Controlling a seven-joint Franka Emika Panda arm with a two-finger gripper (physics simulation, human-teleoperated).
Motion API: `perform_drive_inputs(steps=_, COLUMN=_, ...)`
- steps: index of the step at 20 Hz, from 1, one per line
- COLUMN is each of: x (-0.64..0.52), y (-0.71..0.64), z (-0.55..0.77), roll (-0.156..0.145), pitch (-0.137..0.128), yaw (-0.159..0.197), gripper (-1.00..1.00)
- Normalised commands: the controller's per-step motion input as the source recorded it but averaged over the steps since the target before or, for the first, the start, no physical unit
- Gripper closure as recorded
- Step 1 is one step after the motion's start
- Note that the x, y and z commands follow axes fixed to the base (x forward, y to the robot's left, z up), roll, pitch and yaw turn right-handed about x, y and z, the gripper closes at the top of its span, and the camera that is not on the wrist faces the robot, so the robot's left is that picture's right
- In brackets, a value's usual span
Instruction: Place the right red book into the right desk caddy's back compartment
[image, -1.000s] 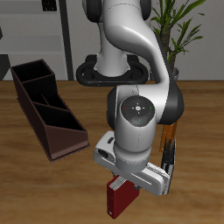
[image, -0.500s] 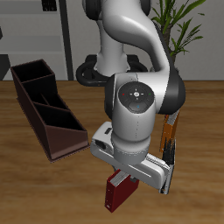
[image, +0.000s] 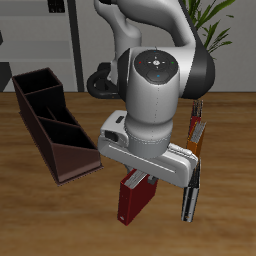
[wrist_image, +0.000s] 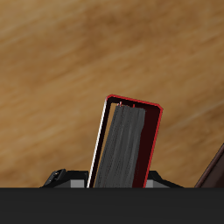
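Pretty even, soft light all over the exterior view, no harsh glare, just a mild sheen on the white arm that suggests light from above, and the table only carries a faint soft shadow under the arm. Both renders are low-res and a bit soft, edges slightly jaggy, no lens warping. Wrist view is dimmer, with blurry wood grain, while the right red book looks sharper with shaded page edges.

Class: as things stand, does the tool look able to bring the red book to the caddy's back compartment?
Probably yes. The tool grips the right red book, the right desk caddy stands open-topped, and nothing lies between them.
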Motion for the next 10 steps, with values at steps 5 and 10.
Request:
perform_drive_inputs(steps=5, x=-0.32, y=-0.11, z=0.49, roll=0.008, pitch=-0.069, yaw=0.075, gripper=1.0)
perform_drive_inputs(steps=10, x=-0.54, y=-0.05, z=0.47, roll=0.03, pitch=-0.072, yaw=0.105, gripper=1.0)
